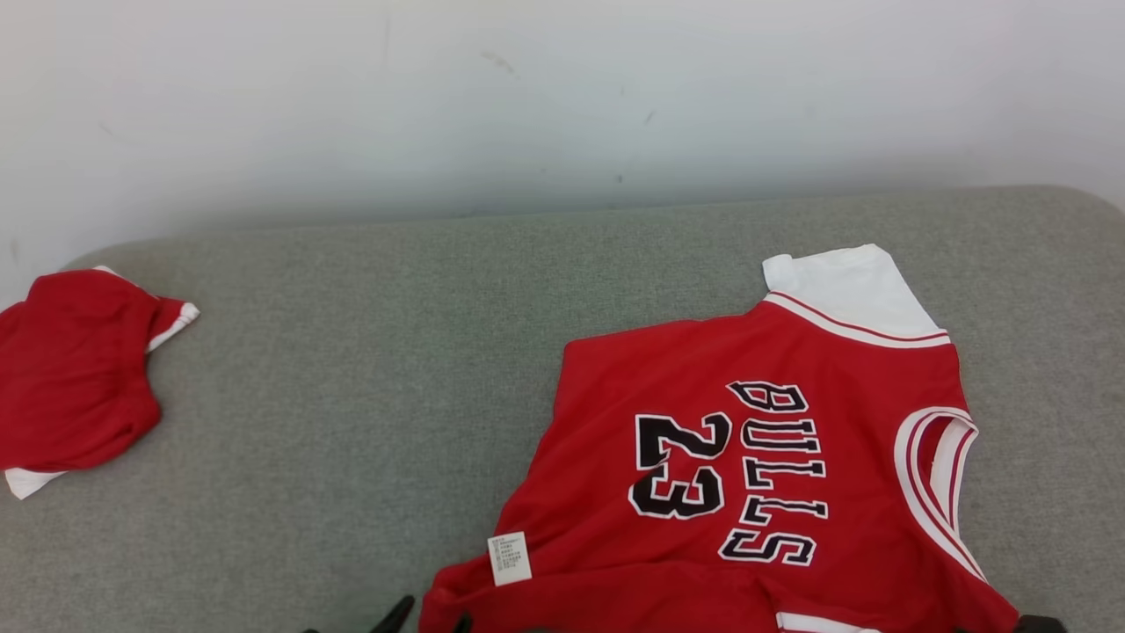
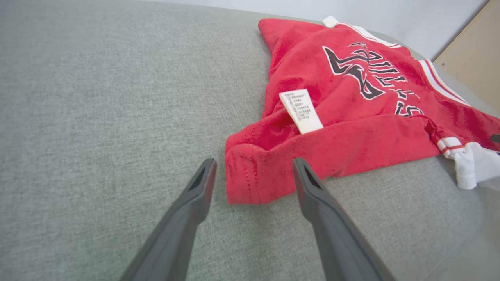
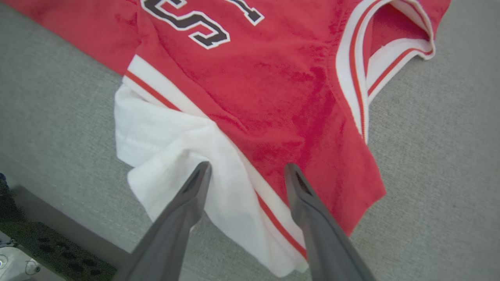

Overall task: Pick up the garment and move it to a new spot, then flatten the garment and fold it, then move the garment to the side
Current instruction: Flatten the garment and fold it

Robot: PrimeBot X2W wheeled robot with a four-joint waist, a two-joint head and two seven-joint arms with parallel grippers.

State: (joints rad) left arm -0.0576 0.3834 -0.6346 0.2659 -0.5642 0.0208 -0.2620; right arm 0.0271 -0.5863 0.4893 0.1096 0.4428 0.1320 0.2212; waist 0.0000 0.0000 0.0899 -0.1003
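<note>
Red jersey (image 1: 773,457) lies spread on grey fabric-covered table (image 1: 395,352), right of centre, front face up, bottom hem toward the robot's left. Chest print in black with white outline reads "BULLS" over "23". White care label (image 1: 509,557) is flipped out near the hem; its small print is too fine to read. White sleeves sit at the far and near shoulders, with red-and-white striped trim at neck and armholes.

Left pincer (image 2: 254,164) is spread wide, its 2 fingers either side of the folded hem corner, nothing gripped. Right pincer (image 3: 248,167) is likewise spread wide over the near white sleeve (image 3: 164,156) and red shoulder, gripping nothing.

Second red garment (image 1: 75,378), bunched with white edging, lies at the table's far left, well apart from the jersey. Pale wall (image 1: 527,105) behind.
</note>
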